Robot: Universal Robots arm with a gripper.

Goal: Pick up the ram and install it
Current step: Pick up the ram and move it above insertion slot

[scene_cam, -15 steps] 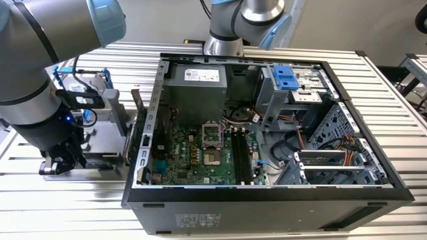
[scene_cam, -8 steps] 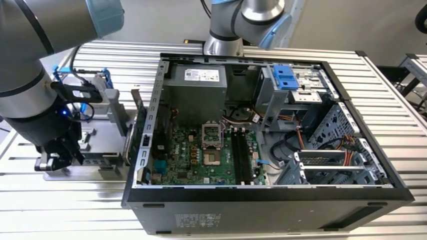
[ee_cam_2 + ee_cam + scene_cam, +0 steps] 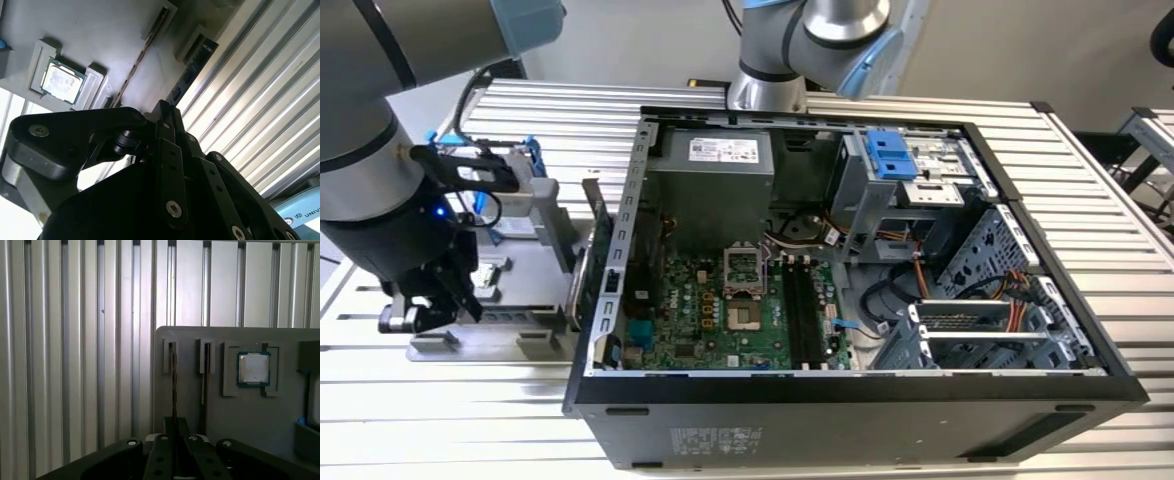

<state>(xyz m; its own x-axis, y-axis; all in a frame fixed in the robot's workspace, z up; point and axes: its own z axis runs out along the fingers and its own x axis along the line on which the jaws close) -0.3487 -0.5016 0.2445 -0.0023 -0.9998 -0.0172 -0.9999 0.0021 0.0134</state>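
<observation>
The ram (image 3: 173,385) is a thin dark stick held in my gripper's closed fingers just above the outer slot of a grey parts holder (image 3: 240,415), close to the holder's edge; it also shows in the second wrist view (image 3: 192,70). My gripper (image 3: 174,427) holds the near end of this stick, and its two fingers stand close together with the stick's edge running in between. The second wrist view has the fingertips (image 3: 162,112) pressed nearly together. In the exterior view the gripper (image 3: 424,318) is low over the holder (image 3: 520,320), on that view's left of the open computer case (image 3: 854,390).
A second thin stick (image 3: 205,380) stands in the neighbouring slot. A square silver processor (image 3: 253,367) lies in a recess beyond it. A hard drive in a blue frame (image 3: 500,170) stands on the holder. Black motherboard slots (image 3: 803,310) lie inside the case. Ribbed metal table (image 3: 75,365) surrounds everything.
</observation>
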